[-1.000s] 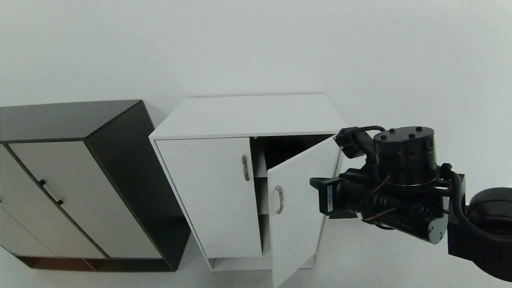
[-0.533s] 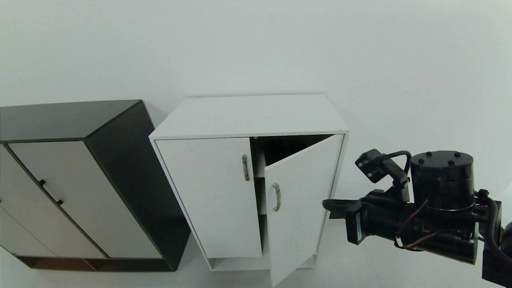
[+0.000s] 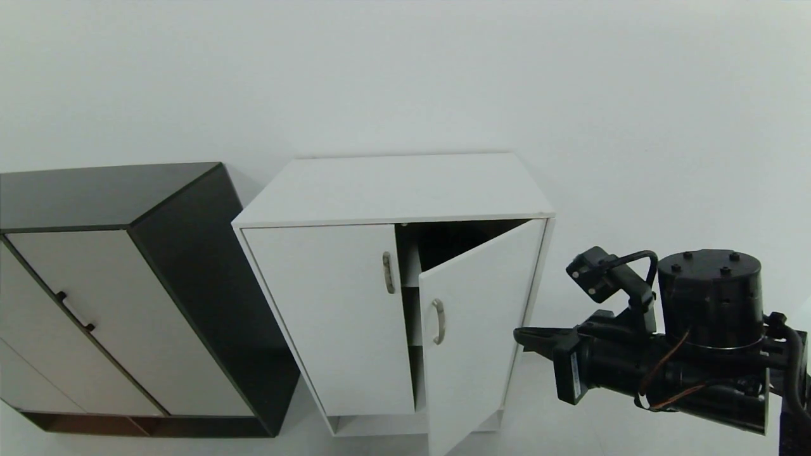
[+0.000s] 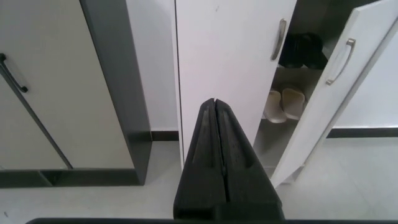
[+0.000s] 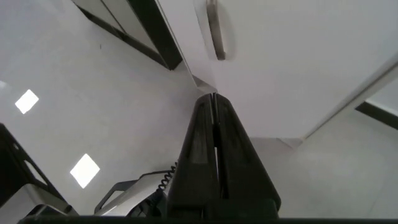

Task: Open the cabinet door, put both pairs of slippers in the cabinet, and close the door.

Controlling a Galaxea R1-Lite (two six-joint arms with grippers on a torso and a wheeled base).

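Right gripper [image 3: 521,334], fingers pressed together and empty, hovers near the white cabinet's [image 3: 393,190] half-open right door [image 3: 475,316]. Pale slippers [image 4: 283,104] sit inside, with dark slippers [image 4: 303,50] one shelf above. Bare floor [image 3: 538,430] lies alongside.

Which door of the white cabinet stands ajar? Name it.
The right door, swung outward with a gap at its handle edge; the left door sits flush and shut.

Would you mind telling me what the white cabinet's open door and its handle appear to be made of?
Open door: probably laminated or painted board, matte white; flat, even surface, crisp square edges, no grain. Handle: looks like brushed metal, silvery grey with a soft sheen; metal-look plastic cannot be ruled out.
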